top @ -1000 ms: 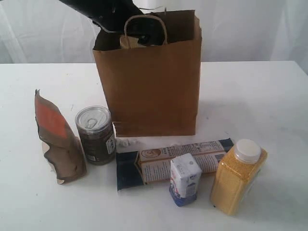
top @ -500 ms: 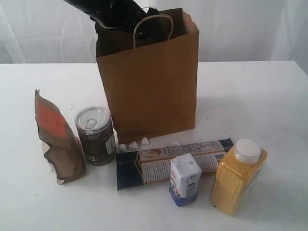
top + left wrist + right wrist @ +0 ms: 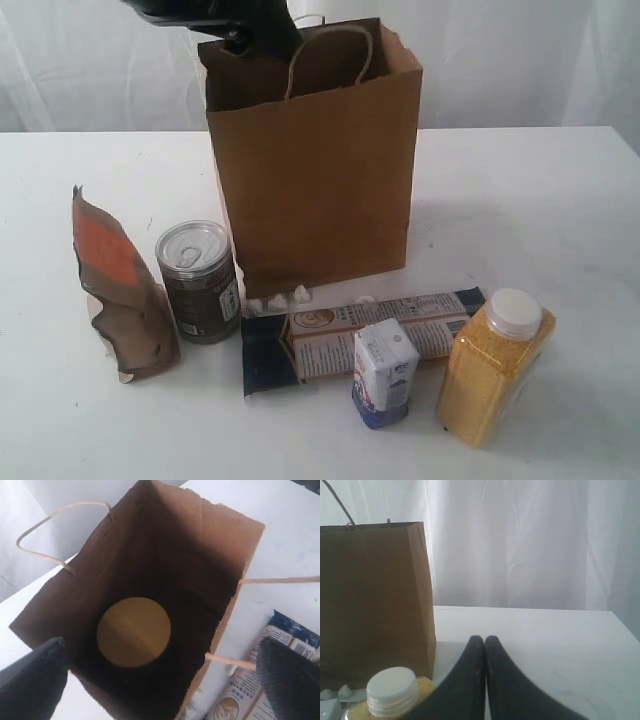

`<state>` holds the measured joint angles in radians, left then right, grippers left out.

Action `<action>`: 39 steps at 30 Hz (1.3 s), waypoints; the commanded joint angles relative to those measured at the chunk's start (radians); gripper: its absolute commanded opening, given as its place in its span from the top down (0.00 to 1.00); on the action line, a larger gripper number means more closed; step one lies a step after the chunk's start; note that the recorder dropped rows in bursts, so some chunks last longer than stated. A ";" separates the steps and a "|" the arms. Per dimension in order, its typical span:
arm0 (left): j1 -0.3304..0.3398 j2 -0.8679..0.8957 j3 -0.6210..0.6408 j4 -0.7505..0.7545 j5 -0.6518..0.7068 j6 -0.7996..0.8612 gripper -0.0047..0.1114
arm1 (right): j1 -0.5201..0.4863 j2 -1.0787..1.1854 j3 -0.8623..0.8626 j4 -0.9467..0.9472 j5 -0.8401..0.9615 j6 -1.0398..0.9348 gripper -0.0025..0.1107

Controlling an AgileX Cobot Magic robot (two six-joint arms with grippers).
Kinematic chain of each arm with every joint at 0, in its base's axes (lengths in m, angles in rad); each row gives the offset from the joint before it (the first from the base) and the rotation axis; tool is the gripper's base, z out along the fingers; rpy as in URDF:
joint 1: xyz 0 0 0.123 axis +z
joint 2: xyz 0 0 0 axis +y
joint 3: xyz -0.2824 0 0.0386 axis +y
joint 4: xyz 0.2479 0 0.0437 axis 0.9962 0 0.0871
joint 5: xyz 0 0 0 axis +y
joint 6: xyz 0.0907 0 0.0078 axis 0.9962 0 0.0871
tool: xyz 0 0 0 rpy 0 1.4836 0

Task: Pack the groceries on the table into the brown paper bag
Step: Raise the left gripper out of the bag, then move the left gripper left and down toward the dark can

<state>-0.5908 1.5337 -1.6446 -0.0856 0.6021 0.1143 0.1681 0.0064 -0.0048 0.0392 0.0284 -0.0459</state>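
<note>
The brown paper bag (image 3: pixel 315 170) stands upright mid-table. Inside it, in the left wrist view, lies the clear jar, showing only its tan lid (image 3: pixel 133 631) on the dark bottom. My left gripper (image 3: pixel 161 652) hovers open above the bag's mouth with nothing between its fingers (image 3: pixel 32 680); its arm (image 3: pixel 225 18) shows at the bag's top left. In front of the bag are the orange-brown pouch (image 3: pixel 120 290), pull-tab can (image 3: pixel 198 280), navy packet (image 3: pixel 350 335), white-blue carton (image 3: pixel 385 372) and yellow-grain bottle (image 3: pixel 495 370). My right gripper (image 3: pixel 484 639) is shut and empty, beside the bottle's white cap (image 3: pixel 392 690).
Small white crumbs (image 3: pixel 280 298) lie at the bag's front foot. A white curtain hangs behind the white table (image 3: pixel 530 210). The bag's paper handles (image 3: pixel 60 520) stick up at both sides of its mouth.
My left arm has lifted out of the bag's mouth and drawn up and to the left. The bag has shifted slightly, uncovering the crumbs at its foot.
</note>
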 commanded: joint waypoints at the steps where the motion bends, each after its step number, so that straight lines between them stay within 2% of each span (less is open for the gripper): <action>1: -0.001 -0.095 0.085 -0.003 -0.011 -0.014 0.06 | -0.009 -0.006 0.005 -0.006 -0.006 -0.001 0.98; 8: -0.001 -0.250 0.212 0.002 -0.061 -0.014 0.06 | -0.009 -0.006 0.005 -0.006 -0.006 -0.001 0.98; 13: -0.001 -0.367 0.300 0.011 -0.045 -0.014 0.06 | -0.009 -0.006 0.005 -0.006 -0.006 -0.001 0.98; 19: -0.001 -0.528 0.403 0.069 0.015 -0.008 0.06 | -0.009 -0.006 0.005 -0.006 -0.006 -0.001 0.98; 24: -0.001 -0.618 0.461 0.072 0.137 -0.008 0.06 | -0.009 -0.006 0.005 -0.006 -0.006 -0.001 0.98; 32: -0.001 -0.585 0.497 0.072 0.282 0.073 0.06 | -0.009 -0.006 0.005 -0.006 -0.006 -0.001 0.98; 39: -0.001 -0.443 0.497 0.050 0.221 0.106 0.06 | -0.009 -0.006 0.005 -0.006 -0.006 -0.001 0.98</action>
<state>-0.5908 1.0336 -1.1565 -0.0094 0.8566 0.2077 0.1681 0.0064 -0.0048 0.0392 0.0284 -0.0459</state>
